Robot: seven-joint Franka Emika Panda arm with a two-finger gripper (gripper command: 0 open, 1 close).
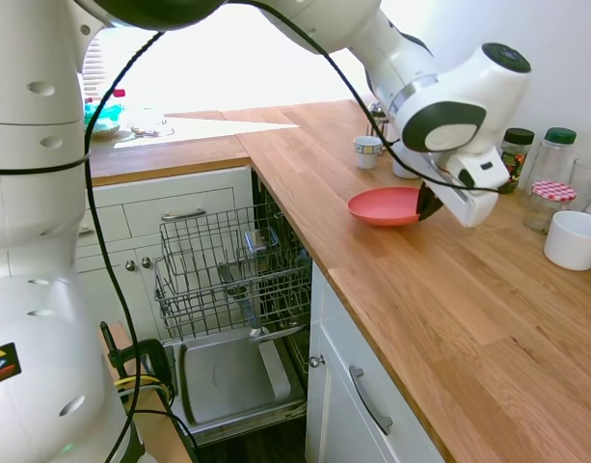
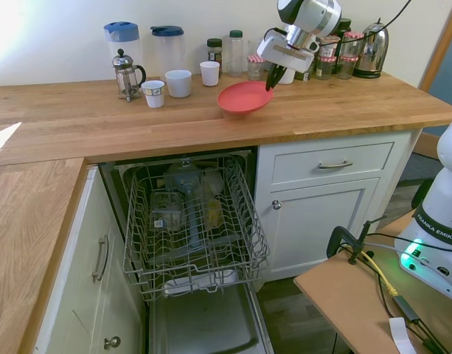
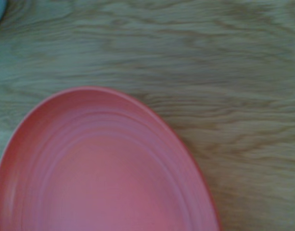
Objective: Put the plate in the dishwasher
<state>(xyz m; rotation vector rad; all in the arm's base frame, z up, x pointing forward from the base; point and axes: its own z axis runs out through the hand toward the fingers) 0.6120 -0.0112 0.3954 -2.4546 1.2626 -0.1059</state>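
I see the pincer (image 2: 270,80) clamped on the rim of the coral plate (image 2: 244,97), held tilted well above the tabletop (image 2: 137,125) at upper centre, the dishwasher (image 2: 192,228) open below.

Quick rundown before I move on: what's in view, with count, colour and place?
plate: 1, coral red, gripped by its rim, above the counter
dishwasher: 1, grey wire rack pulled out, door down, under the counter
counter: 1, wooden, L-shaped
mugs: 3, white, near the wall, left of the plate
French press: 1, glass, beside the mugs
jugs: 2, clear with blue lids, against the wall
jars: several, mostly red-checked lids, along the wall
kettle: 1, metal, far end
gripper: 1, shut on the plate's rim
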